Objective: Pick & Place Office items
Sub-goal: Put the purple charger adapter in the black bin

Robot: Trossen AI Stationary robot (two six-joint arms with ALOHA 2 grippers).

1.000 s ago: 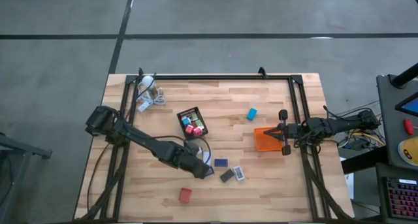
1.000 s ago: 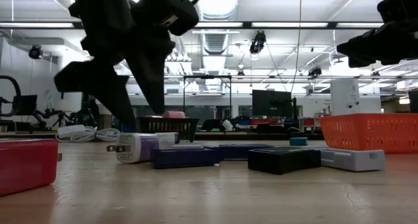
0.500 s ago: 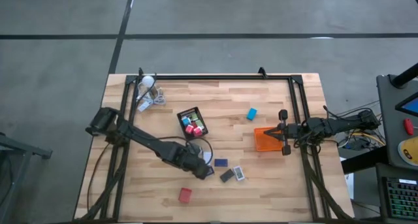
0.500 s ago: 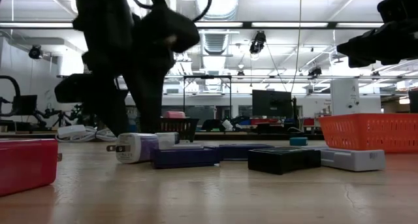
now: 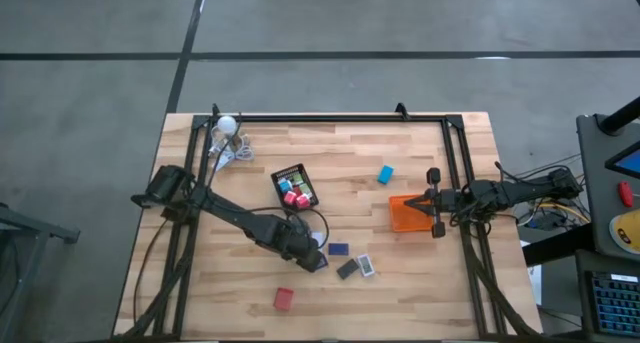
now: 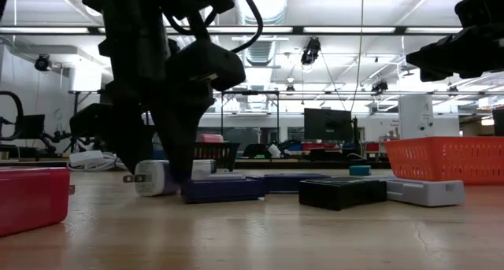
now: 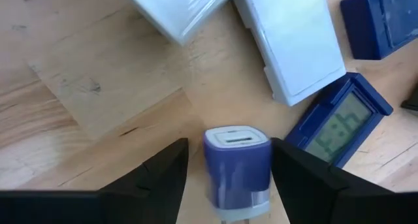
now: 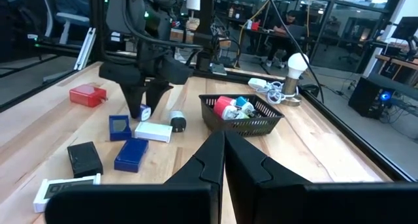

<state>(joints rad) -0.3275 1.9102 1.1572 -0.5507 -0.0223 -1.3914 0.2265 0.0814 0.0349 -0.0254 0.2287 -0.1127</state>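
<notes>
The left gripper (image 7: pixel 225 178) stands narrowly parted astride a purple-and-white charger (image 7: pixel 237 165); contact cannot be confirmed. The charger lies just below the black mesh tray (image 5: pixel 294 186). Crowding it: a white flat box (image 7: pixel 289 38), a blue clock (image 7: pixel 338 126) and a blue block (image 7: pixel 385 21). A red block (image 5: pixel 284 299) lies farther off. The right gripper (image 5: pixel 434 202), fingers pressed together, waits above the orange tray (image 5: pixel 406 214).
</notes>
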